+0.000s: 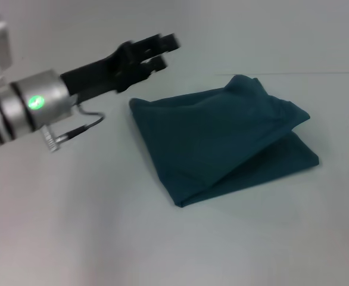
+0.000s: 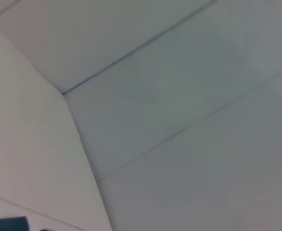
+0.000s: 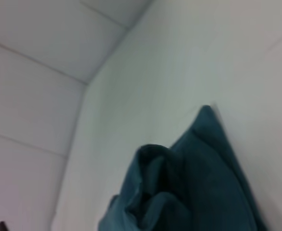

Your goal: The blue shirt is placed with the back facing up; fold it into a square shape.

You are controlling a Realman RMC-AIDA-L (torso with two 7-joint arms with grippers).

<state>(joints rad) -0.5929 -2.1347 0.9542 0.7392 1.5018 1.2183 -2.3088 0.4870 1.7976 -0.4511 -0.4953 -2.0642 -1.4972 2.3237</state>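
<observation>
Already the blue shirt [image 1: 222, 140] lies folded on the white table [image 1: 73, 226], roughly square, its far corner bunched. The left gripper [image 1: 156, 50] hovers beside it, slightly parted, holding nothing; a careless sweep could snag that loose corner and undo the fold.

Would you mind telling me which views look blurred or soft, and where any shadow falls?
Head view: left gripper smeared by blur; blue shirt fairly crisp, thin shadow under its near edge. Right wrist view: shirt soft, out of focus. Left wrist view: mostly pale surfaces, hazy.
</observation>
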